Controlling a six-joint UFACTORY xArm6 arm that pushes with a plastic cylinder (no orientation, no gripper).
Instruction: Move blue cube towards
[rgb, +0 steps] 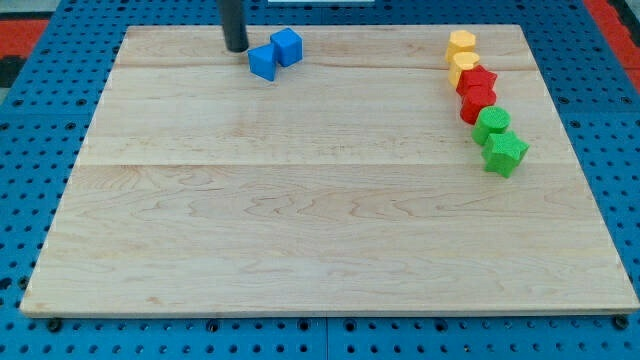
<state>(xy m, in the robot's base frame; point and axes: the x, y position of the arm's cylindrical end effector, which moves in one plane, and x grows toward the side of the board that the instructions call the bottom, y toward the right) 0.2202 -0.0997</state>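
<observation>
A blue cube (286, 46) sits near the view's top edge of the wooden board (320, 230), left of centre. A second blue block (263, 62), shape unclear, touches its lower left corner. My tip (236, 47) stands just left of both blue blocks, a small gap from the second one and further from the cube.
On the view's right a slanted column of blocks runs downward: two yellow blocks (461, 42) (465, 65), two red blocks (479, 81) (476, 104), a green block (491, 123) and a green star-like block (505, 153). Blue pegboard surrounds the board.
</observation>
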